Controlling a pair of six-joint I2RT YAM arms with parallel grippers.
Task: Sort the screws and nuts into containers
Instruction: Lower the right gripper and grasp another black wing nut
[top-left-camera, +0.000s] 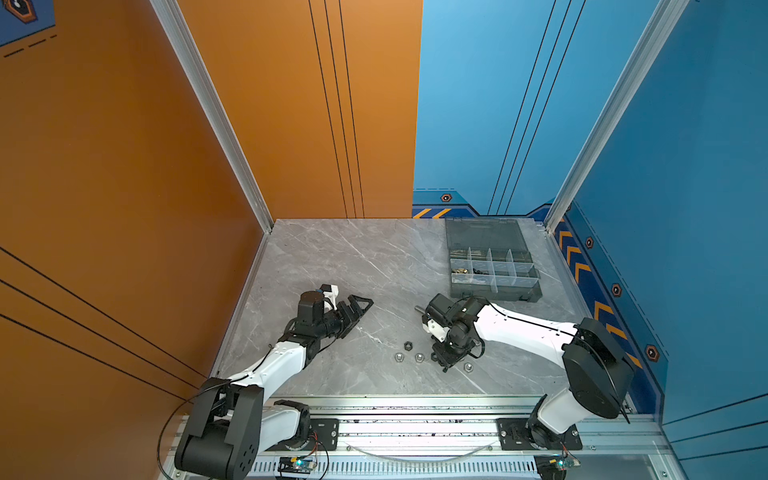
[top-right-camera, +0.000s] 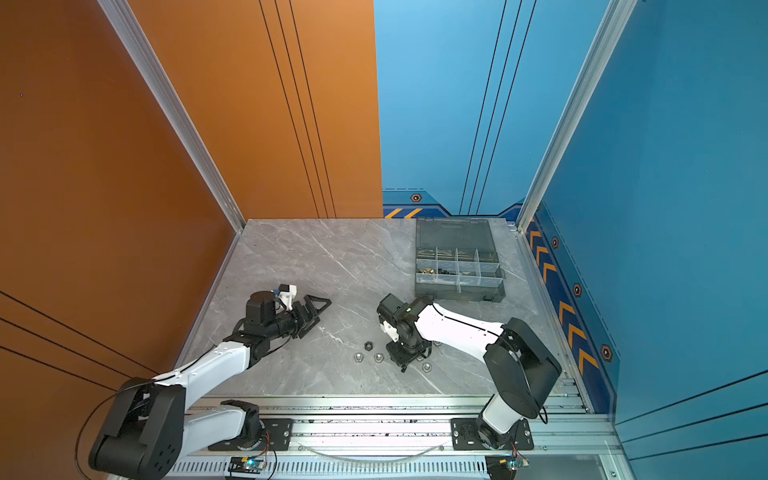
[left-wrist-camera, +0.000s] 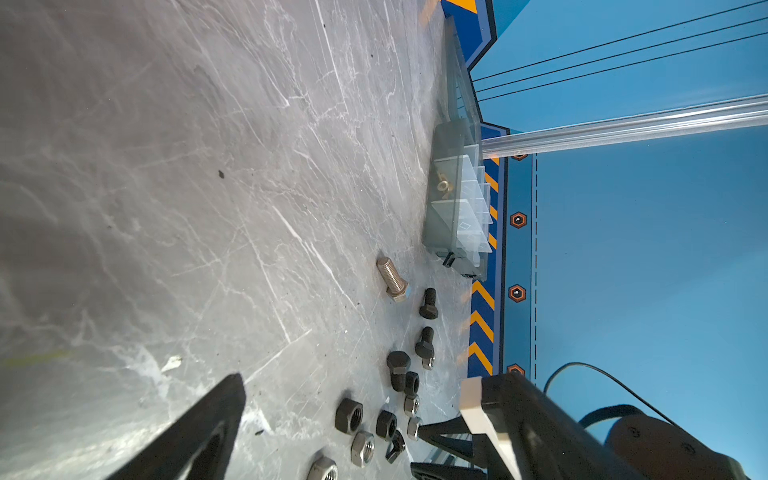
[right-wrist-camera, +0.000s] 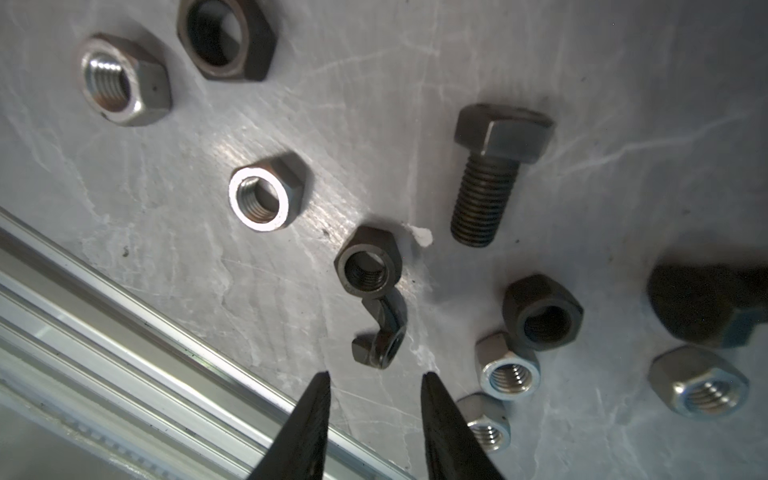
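**Black wing nut** (right-wrist-camera: 380, 332) — loose on the grey marble table (top-left-camera: 332, 266), in the scatter of hardware in front of the organiser box (top-left-camera: 536, 291), outside its compartments. A black hex nut (right-wrist-camera: 368, 262) touches it.

**Right gripper** (right-wrist-camera: 376, 380): pointed down over that scatter, jaws apart with nothing between them. The wing nut lies just beyond the fingertips.

**Rest of the scatter:** a short black bolt (right-wrist-camera: 494, 170) and several silver nuts (right-wrist-camera: 266, 191) lie around the wing nut. A black bolt is the loose piece nearest the box.

**Organiser box:** lid open. Brass-coloured pieces (top-left-camera: 461, 271) sit in a compartment at its left end, and small black pieces (top-left-camera: 480, 271) in the one beside it.

**Left gripper** (top-left-camera: 359, 307): low over the table, well to the left of the box and apart from the scatter — its jaws are apart.
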